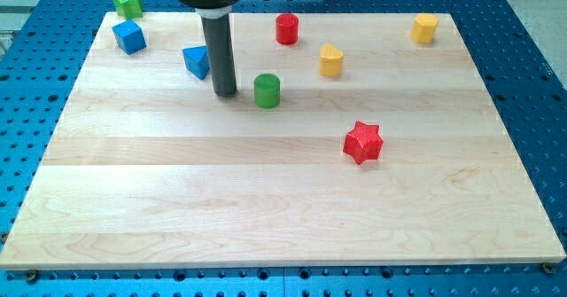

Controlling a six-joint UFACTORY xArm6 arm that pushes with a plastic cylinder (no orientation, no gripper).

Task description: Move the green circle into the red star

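The green circle [267,91] is a short green cylinder standing on the wooden board, above and left of the board's middle. The red star [363,142] lies to its lower right, well apart from it. My tip [225,94] rests on the board just left of the green circle, with a small gap between them. The dark rod rises from the tip toward the view's top.
A blue triangular block [196,61] sits just left of the rod. A blue cube [129,36] and a green star [127,3] are at the top left. A red cylinder [286,28], a yellow block [331,60] and a yellow hexagonal block [424,28] lie along the top.
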